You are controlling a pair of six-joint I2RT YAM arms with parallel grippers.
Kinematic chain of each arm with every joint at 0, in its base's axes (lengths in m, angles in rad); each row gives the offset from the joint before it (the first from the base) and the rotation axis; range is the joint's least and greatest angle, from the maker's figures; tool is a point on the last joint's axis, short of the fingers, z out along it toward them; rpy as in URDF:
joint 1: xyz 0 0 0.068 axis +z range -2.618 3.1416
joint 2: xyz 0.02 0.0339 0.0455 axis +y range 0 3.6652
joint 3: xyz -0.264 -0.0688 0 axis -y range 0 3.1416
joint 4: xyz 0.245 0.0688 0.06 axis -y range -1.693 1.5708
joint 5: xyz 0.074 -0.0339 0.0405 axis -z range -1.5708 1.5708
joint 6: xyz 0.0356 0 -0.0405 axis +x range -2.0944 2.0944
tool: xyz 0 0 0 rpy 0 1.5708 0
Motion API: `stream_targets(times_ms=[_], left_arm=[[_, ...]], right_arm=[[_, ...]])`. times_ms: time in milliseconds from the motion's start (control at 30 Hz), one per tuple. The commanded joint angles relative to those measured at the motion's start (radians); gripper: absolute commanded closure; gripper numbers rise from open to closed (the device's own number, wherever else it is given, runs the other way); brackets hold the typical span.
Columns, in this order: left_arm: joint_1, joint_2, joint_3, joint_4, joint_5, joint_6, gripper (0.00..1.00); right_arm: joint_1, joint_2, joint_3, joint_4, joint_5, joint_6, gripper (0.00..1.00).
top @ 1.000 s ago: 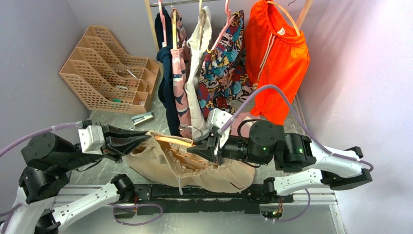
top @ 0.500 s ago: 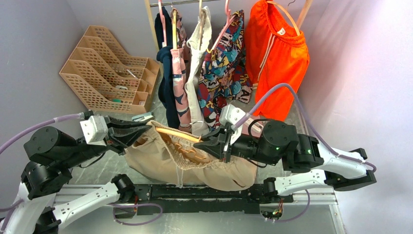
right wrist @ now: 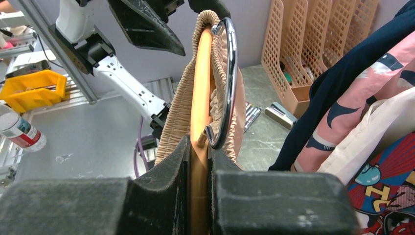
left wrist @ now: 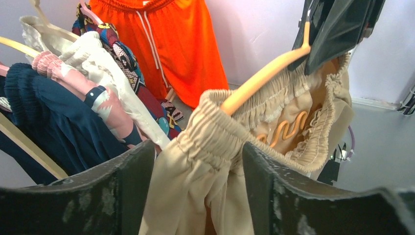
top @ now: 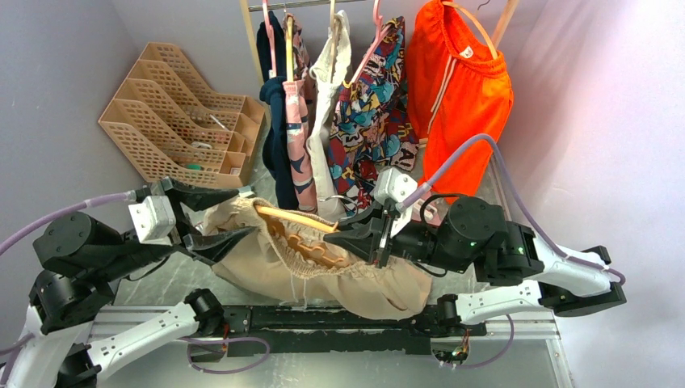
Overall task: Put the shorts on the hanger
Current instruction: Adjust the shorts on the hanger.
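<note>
At the near edge, the black rail (top: 323, 319) carrying both arm bases is seen, with the grey table (top: 161, 283) beyond it. Between the two arms the shorts (top: 323, 279) are held up off the table, their gathered elastic waistband stretched over the hanger (top: 295, 220), with the legs sagging towards the rail. The hanger's pale orange upper arm is threaded through the waist opening, and its wavy lower bar can be made out inside the fabric. The right gripper (right wrist: 199, 166) is clamped on the hanger just below the metal hook (right wrist: 230, 83), with the shaft pinched between both fingers. The left gripper (top: 234, 215) is spread wide at the left end of the waistband. In its wrist view the bunched beige fabric is seen between the two fingers (left wrist: 303, 196) and is not pinched. Whether the cloth brushes either finger cannot be told. Just behind the left gripper a stapler (top: 237, 196) is lying on the table, and further back on the left a tan latticed file organizer (top: 178, 113) is set against the wall. At the far end a clothes rail (top: 307, 4) is hung with a navy garment (top: 275, 121), a cream-white garment (top: 331, 97), a bright patterned garment (top: 376, 105) and, on the right, orange shorts (top: 456, 89).
</note>
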Motion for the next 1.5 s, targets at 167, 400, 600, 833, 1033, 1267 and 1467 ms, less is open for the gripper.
stream_targets(times_ms=[167, 400, 600, 833, 1033, 1267, 1467], left_arm=[[0.002, -0.109, 0.037, -0.09, -0.075, -0.023, 0.31], [0.003, -0.188, 0.008, -0.11, 0.003, -0.079, 0.36], [0.003, -0.133, 0.005, -0.178, 0.19, -0.055, 0.36], [0.005, -0.127, 0.002, -0.144, 0.025, 0.001, 0.38], [0.004, -0.202, -0.028, -0.1, -0.195, 0.031, 0.4], [0.005, -0.185, -0.064, -0.178, -0.24, 0.043, 0.44], [0.004, -0.173, -0.099, -0.17, -0.282, 0.072, 0.52]], right_arm=[[0.001, -0.013, 0.077, 0.071, 0.012, -0.014, 1.0], [0.002, -0.01, 0.063, 0.084, 0.026, -0.02, 1.0], [0.002, 0.007, 0.07, 0.083, 0.022, -0.022, 1.0], [0.001, 0.008, 0.074, 0.076, 0.019, -0.013, 1.0], [0.002, -0.007, 0.062, 0.072, 0.029, -0.006, 1.0], [0.002, -0.011, 0.054, 0.071, 0.029, -0.008, 1.0], [0.002, -0.014, 0.053, 0.068, 0.027, -0.006, 1.0]])
